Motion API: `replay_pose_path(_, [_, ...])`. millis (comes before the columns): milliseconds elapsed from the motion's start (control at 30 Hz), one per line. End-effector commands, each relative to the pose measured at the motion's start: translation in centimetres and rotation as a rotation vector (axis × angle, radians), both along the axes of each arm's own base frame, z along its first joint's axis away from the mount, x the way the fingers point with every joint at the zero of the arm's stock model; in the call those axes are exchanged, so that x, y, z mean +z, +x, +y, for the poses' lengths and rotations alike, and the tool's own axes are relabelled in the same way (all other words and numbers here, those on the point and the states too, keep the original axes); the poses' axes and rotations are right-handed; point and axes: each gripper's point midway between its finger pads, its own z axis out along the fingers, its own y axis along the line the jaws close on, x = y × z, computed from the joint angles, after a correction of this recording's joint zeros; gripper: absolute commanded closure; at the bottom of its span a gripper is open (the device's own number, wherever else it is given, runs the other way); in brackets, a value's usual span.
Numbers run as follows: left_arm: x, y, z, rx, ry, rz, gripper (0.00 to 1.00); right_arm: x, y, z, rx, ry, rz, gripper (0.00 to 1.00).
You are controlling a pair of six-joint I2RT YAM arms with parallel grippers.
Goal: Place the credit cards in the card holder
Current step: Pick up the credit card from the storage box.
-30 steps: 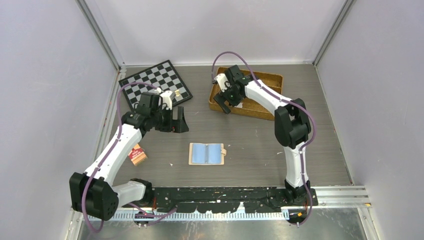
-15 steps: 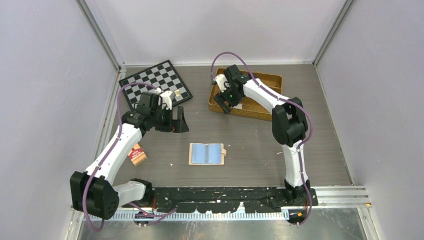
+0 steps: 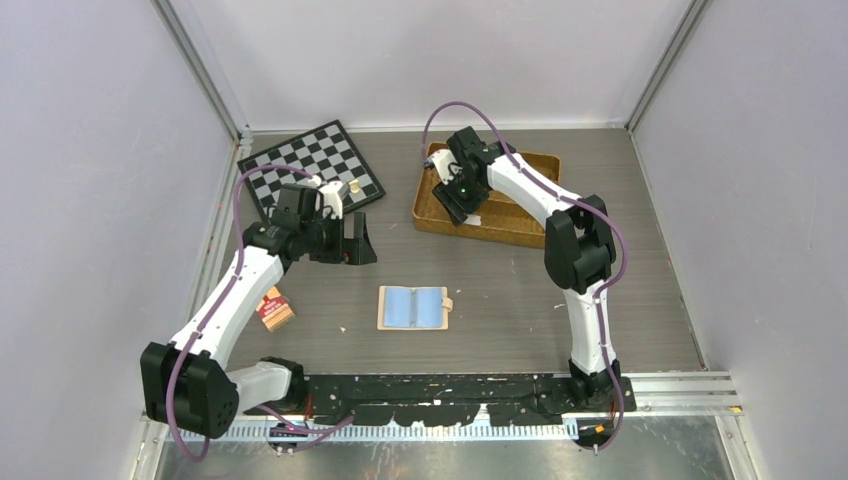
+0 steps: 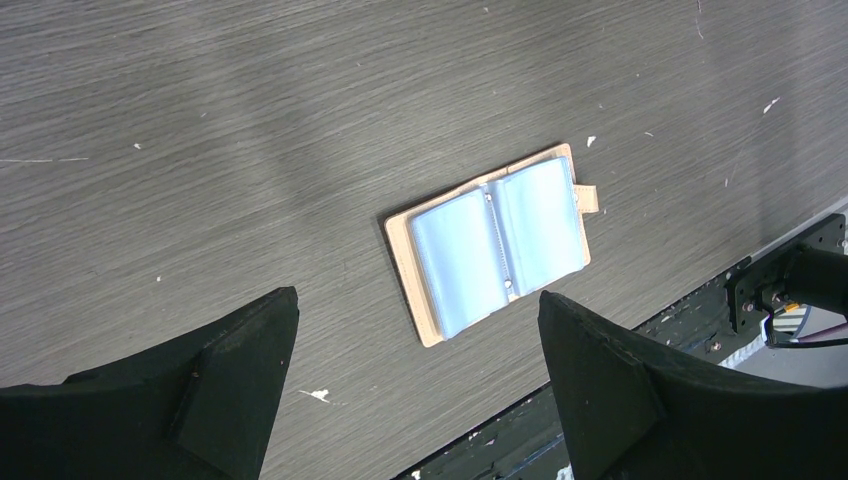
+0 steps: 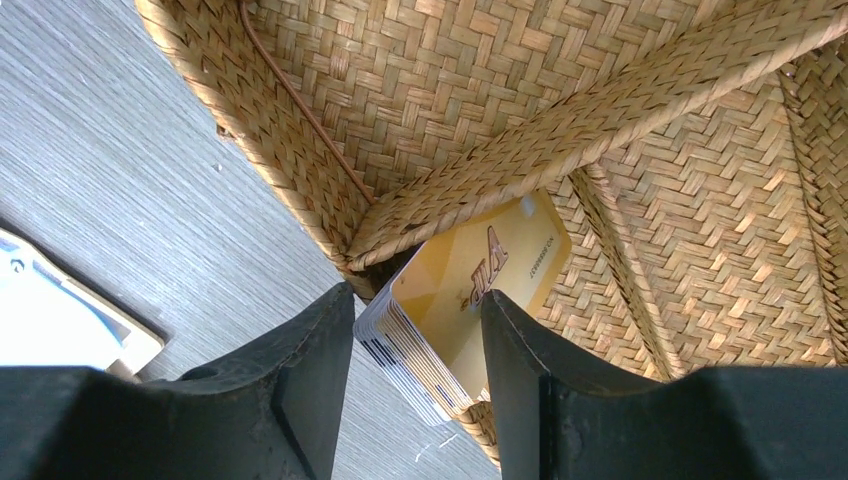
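The card holder lies open on the table, peach-beige with pale blue sleeves facing up. In the left wrist view the card holder sits between and beyond the fingers of my left gripper, which hovers open and empty. From above, the left gripper hangs up-left of the holder. My right gripper reaches into the near-left corner of the wicker tray. There the right gripper has both fingers against a stack of credit cards, with a yellow-tan one on top.
A chessboard lies at the back left with small pieces on its near corner. A red-brown packet rests beside the left arm. Woven dividers split the tray into compartments.
The right gripper's jaws have narrowed onto the card stack, and the wicker tray has shifted slightly. The left arm has not moved.
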Motion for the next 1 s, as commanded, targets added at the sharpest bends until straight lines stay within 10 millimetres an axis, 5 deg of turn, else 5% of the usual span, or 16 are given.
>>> replay_pose_path(0, [0.0,-0.1,-0.1,-0.017,-0.013,0.0,0.08,2.4,-0.4,0.8,-0.002,0.048,-0.002,0.48])
replay_pose_path(333, [-0.2,-0.1,-0.1,-0.015,-0.014,0.01,0.08,2.3,-1.1,1.0,-0.012,0.058,0.04,0.57])
replay_pose_path(533, [-0.2,-0.1,-0.2,-0.017,-0.02,0.015,0.08,2.1,-1.6,1.2,-0.012,0.069,0.074,0.49])
replay_pose_path(967, [-0.2,0.0,-0.1,-0.013,-0.021,0.018,0.08,1.7,-2.2,1.9,-0.008,0.085,0.148,0.5])
